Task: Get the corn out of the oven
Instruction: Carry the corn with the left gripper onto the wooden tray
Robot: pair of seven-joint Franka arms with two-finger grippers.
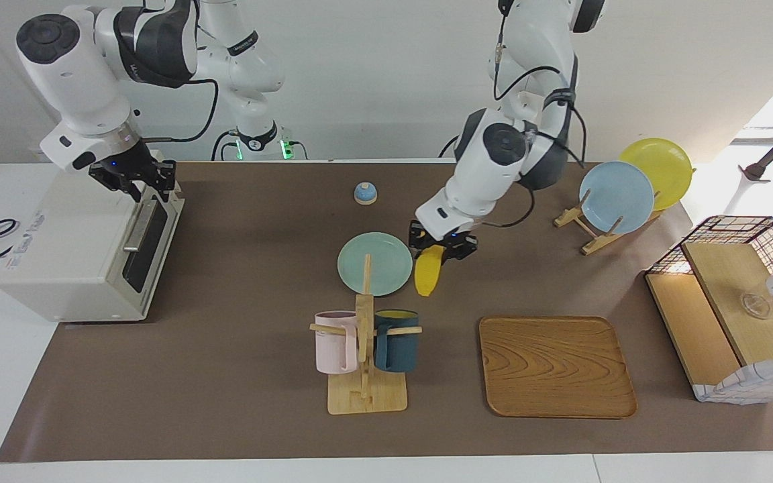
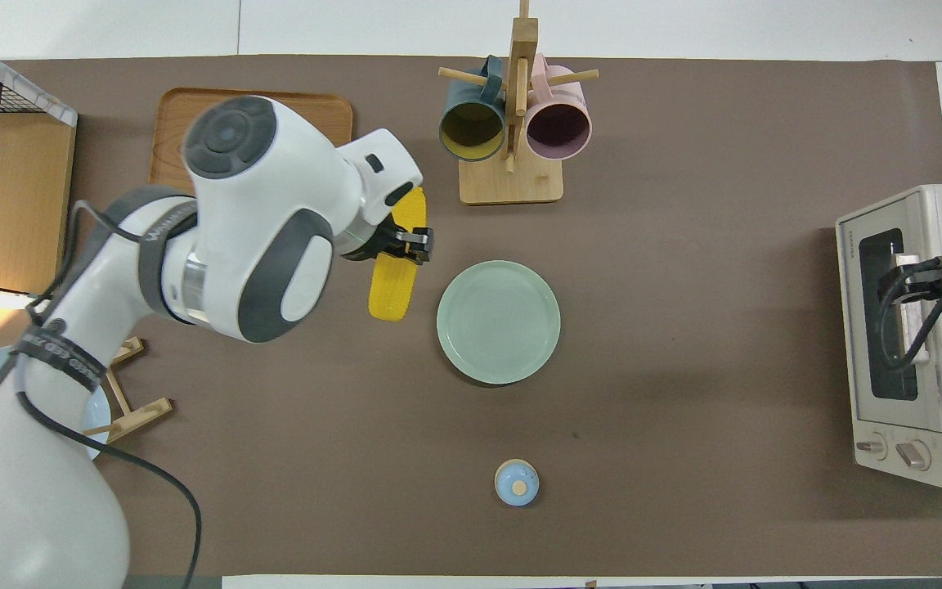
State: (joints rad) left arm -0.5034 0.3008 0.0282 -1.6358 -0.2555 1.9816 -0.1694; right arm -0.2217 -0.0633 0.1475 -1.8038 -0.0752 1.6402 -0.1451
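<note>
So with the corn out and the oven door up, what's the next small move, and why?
Probably carry the corn over to the wooden tray and let go. The left hand holds it well above the table, and the oven looks closed under the right hand at its handle.

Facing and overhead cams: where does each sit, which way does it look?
Facing view: high across the table, looking at the robots; both arms are cut off at the top, left hand on the corn, right hand at the oven handle.
Overhead view: above the robots' end, looking steeply down; left arm fills the lower corner, right hand barely shows.
Shared: corn, oven, green plate, half a turn apart.
</note>
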